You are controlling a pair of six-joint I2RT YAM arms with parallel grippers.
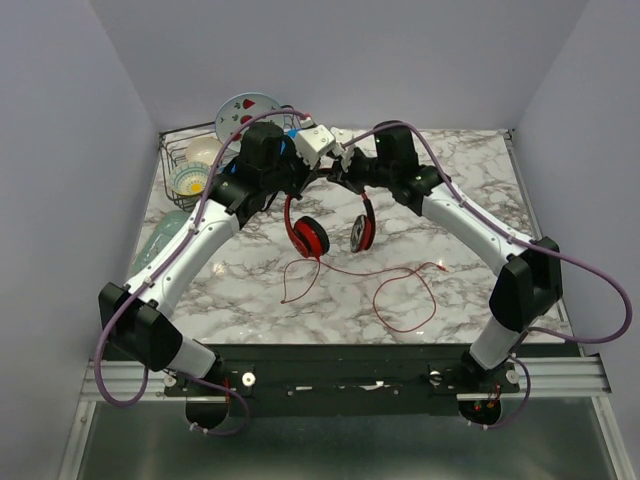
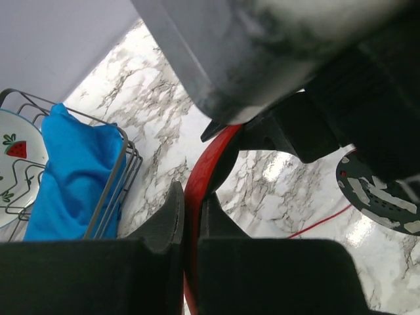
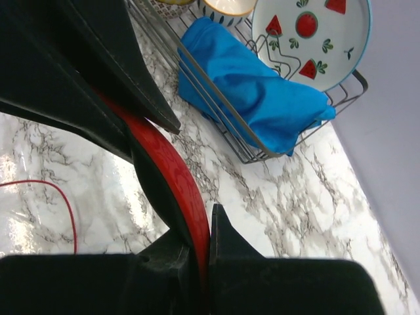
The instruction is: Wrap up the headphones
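The red headphones [image 1: 308, 237] hang above the marble table, held up by the headband. Both ear cups dangle, the left one [image 1: 308, 238] and the right one [image 1: 362, 233]. My left gripper [image 1: 298, 188] is shut on the left part of the headband [image 2: 202, 176]. My right gripper [image 1: 352, 186] is shut on the right part of the headband [image 3: 172, 176]. The thin red cable [image 1: 400, 300] trails loose in loops on the table below and toward the front right. It also shows in the left wrist view [image 2: 321, 222] and the right wrist view [image 3: 62, 197].
A wire dish rack [image 1: 178, 150] stands at the back left, holding a strawberry plate [image 1: 245, 110], bowls [image 1: 190, 178] and a blue cloth [image 3: 252, 92]. A pale green plate [image 1: 160, 235] lies at the left edge. Walls close in on the left, back and right.
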